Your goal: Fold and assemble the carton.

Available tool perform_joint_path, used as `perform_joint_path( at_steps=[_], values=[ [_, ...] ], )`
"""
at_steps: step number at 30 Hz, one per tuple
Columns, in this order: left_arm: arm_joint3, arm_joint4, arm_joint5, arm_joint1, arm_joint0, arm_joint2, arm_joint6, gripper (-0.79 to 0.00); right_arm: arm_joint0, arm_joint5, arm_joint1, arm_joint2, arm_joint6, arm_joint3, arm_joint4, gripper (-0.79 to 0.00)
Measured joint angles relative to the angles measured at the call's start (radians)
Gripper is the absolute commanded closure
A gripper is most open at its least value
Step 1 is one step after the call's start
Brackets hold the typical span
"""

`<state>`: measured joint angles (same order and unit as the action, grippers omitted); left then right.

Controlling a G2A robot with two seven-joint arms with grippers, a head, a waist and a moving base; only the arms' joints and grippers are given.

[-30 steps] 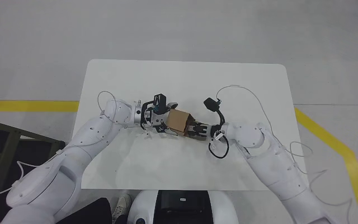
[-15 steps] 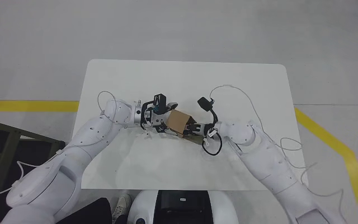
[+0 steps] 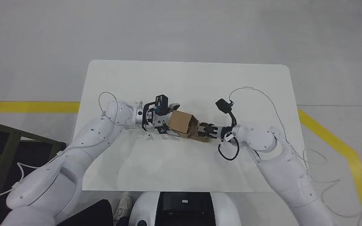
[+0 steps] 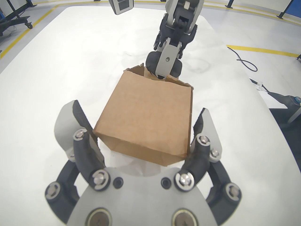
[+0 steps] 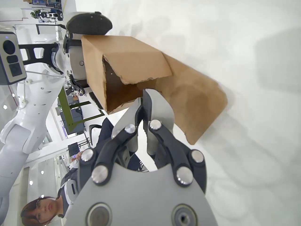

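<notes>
Now I am seeing the right gripper (image 3: 205, 130) backing out toward the right edge of the desk (image 3: 254, 90). Half a second ago it was pushed in tight against the carton (image 3: 181, 123), and now only its tip is meeting the open end. Its fingers are pressed together, and I cannot tell whether any cardboard is caught between them. The left gripper (image 4: 137, 110) is not shifting at all; its pads are wide open on both sides of the closed end. I am reading this as a tuck stroke that is ending without closing the end, so another push is probably coming.

The carton is lying on its side near the middle of the desk, squared up into a brown tube. At its mouth the ragged-edged flap (image 5: 141, 71) is hanging half folded in, while the long flap (image 5: 195, 102) is lying flat on the desk.
</notes>
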<state>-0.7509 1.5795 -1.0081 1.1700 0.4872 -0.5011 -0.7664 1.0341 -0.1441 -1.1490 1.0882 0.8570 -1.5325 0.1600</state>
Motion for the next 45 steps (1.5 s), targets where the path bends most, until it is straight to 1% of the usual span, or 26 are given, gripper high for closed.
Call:
perform_joint_path(
  at_steps=[3, 6, 14, 16, 25, 36, 45],
  values=[
    [0.0, 0.0, 0.0, 0.0, 0.0, 0.0, 0.0, -0.785, 0.002, -0.006, 0.003, 0.012, -0.016, -0.005, 0.014, 0.0],
    [0.0, 0.0, 0.0, 0.0, 0.0, 0.0, 0.0, -0.785, -0.014, 0.008, -0.001, 0.007, -0.021, 0.02, 0.005, 0.0],
    [0.0, 0.0, 0.0, 0.0, 0.0, 0.0, 0.0, -0.785, -0.059, 0.103, -0.017, -0.051, -0.018, 0.094, -0.022, 0.0],
    [0.0, 0.0, 0.0, 0.0, 0.0, 0.0, 0.0, -0.785, -0.065, 0.113, -0.021, -0.063, -0.013, 0.103, -0.026, 0.0],
    [0.0, 0.0, 0.0, 0.0, 0.0, 0.0, 0.0, -0.785, -0.065, 0.113, -0.031, -0.088, -0.03, 0.101, -0.051, 0.0],
    [0.0, 0.0, 0.0, 0.0, 0.0, 0.0, 0.0, -0.785, -0.081, 0.109, -0.053, -0.127, -0.09, 0.146, -0.109, 0.0],
    [0.0, 0.0, 0.0, 0.0, 0.0, 0.0, 0.0, -0.785, -0.096, 0.122, -0.068, -0.15, -0.108, 0.174, -0.134, 0.0]
  ],
)
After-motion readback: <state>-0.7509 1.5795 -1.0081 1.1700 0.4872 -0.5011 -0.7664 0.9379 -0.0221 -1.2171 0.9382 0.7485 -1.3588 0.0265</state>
